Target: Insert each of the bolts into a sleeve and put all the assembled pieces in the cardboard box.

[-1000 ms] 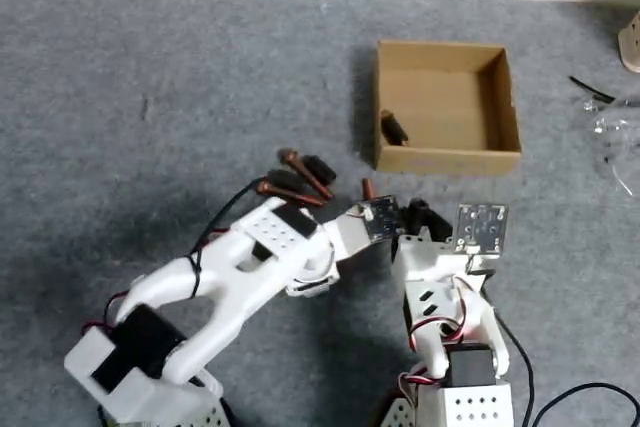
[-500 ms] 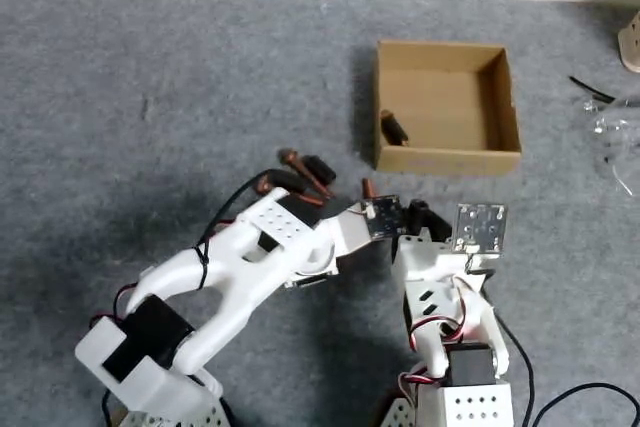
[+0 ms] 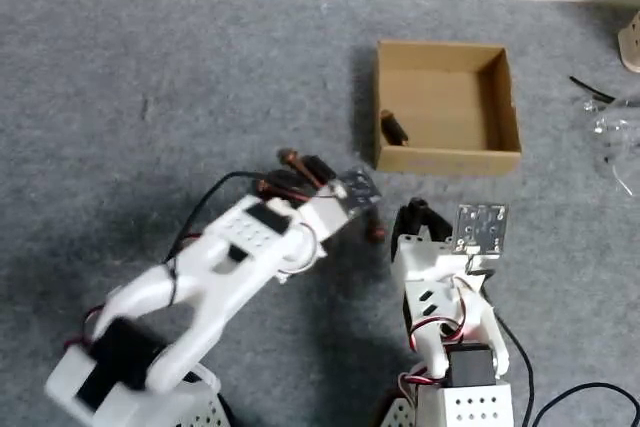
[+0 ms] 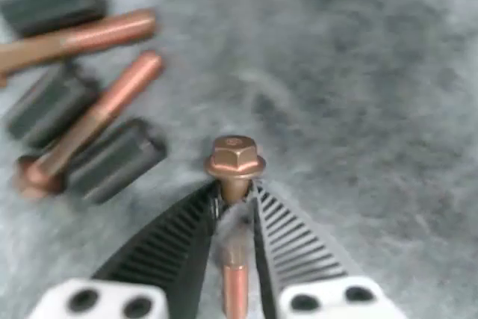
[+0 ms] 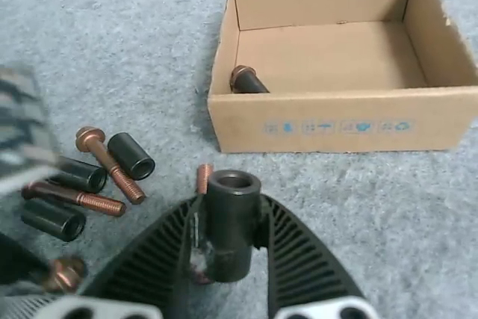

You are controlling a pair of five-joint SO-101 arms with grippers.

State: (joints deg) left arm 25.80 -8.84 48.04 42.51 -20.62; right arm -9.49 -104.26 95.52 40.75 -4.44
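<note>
My left gripper (image 4: 235, 188) is shut on a copper bolt (image 4: 235, 158), whose hex head sticks out past the fingertips. In the high view this gripper (image 3: 362, 215) hangs just left of my right gripper (image 3: 413, 215), with the bolt head (image 3: 375, 232) a short gap from it. My right gripper (image 5: 230, 207) is shut on a black sleeve (image 5: 231, 222), held upright with its bore showing. The cardboard box (image 3: 445, 159) stands behind both, and one assembled piece (image 3: 393, 128) lies in its near left corner. Loose bolts (image 3: 300, 169) and sleeves (image 3: 320, 167) lie left of the box.
Another loose bolt (image 5: 203, 178) lies on the grey mat just behind the held sleeve. Several loose bolts and sleeves (image 5: 131, 156) cluster beside the left arm. Clear plastic bits and a black cable (image 3: 600, 107) lie at the far right.
The left arm has swung left and drawn its gripper with the bolt a little away from the right gripper's sleeve. The right arm has kept still.
</note>
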